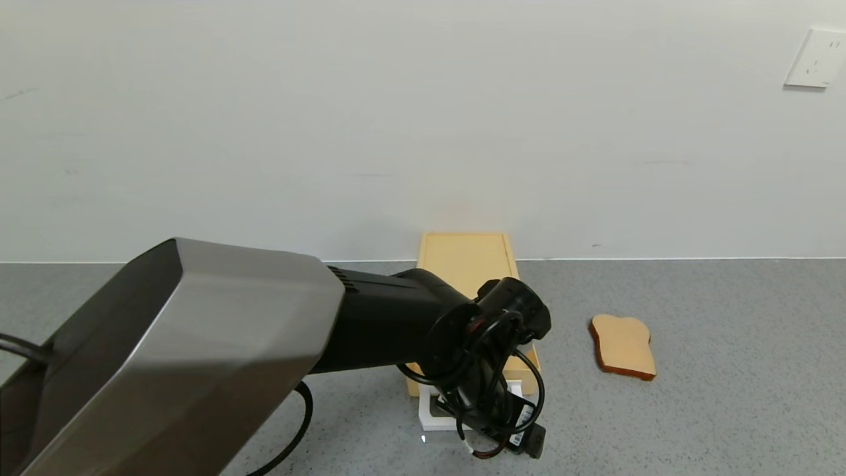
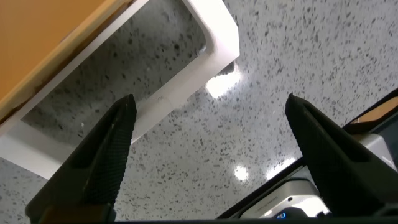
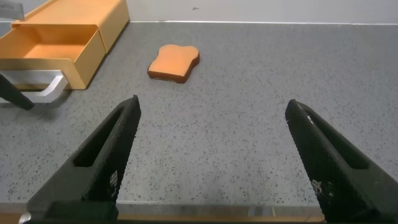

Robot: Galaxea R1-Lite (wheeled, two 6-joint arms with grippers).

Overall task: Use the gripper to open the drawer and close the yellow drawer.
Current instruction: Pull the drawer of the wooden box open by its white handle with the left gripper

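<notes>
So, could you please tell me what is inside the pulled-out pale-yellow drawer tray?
In the right wrist view, the pale-yellow drawer tray stands pulled out and its visible floor is bare. The near front wall hides the strip behind it. From the head view, the left gripper covers the tray.

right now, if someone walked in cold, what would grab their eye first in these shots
The big silver-and-black left arm fills the near left, its open left claw hovering by the white loop handle without gripping it. Beyond it, the pale-yellow drawer stands pulled partly out of its casing against the wall. To the right, a toast-shaped slice lies alone on the grey countertop.
</notes>
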